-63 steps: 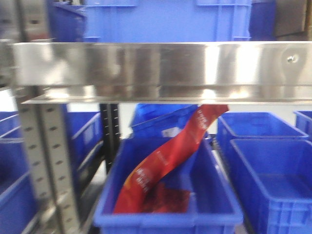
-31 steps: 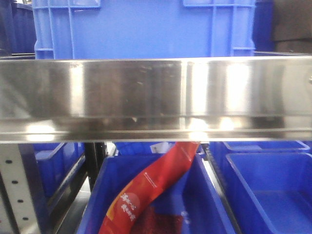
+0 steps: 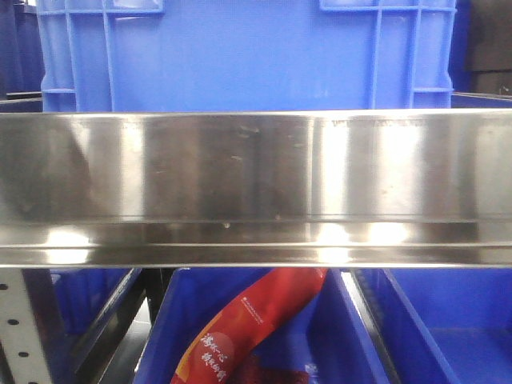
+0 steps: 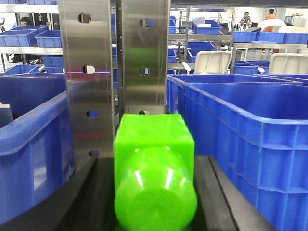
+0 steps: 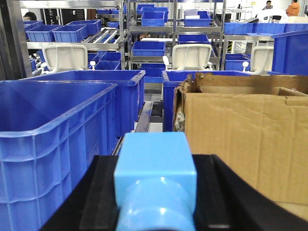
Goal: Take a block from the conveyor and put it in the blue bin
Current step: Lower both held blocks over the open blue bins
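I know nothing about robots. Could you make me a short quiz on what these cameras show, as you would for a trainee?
1. True or false: in the right wrist view, the cardboard box stands to the left of the light blue block.
2. In the left wrist view, which colour is the block nearest the camera? A) red B) green C) yellow
3. In the front view, what lies in the blue bin below the steel shelf?

Key
1. False: the box is to the right of the block.
2. B: it is a green block.
3. A red packet with white print.
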You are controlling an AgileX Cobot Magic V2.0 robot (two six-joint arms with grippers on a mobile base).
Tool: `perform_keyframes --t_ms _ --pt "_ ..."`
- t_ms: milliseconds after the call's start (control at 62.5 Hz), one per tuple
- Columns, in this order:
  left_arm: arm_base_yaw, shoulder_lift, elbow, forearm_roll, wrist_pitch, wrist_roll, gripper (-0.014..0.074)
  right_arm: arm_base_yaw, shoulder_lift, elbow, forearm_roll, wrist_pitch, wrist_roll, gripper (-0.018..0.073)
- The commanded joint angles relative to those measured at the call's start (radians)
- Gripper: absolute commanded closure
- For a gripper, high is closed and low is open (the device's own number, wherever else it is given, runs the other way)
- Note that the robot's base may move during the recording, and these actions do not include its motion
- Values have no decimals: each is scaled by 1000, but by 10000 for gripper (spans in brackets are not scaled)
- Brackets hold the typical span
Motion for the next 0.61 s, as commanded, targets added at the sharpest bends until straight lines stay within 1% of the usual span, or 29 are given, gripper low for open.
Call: perform_keyframes --t_ms 0,176,336,480,592 --pt "-7 -5 -1 -5 -21 -5 708 1 -2 -9 -6 -14 -2 721" --pt "-7 -5 -1 -5 -21 -5 708 1 -2 -9 -6 -17 -2 721" --pt "-7 -5 -1 -5 -21 -5 708 1 -2 -9 -6 -118 -2 721" --pt "-7 -5 -1 -5 -20 -5 708 1 -2 -9 -6 -120 -2 721" --pt "-7 -5 -1 -5 -57 -5 708 1 -2 -9 -6 -127 -2 721"
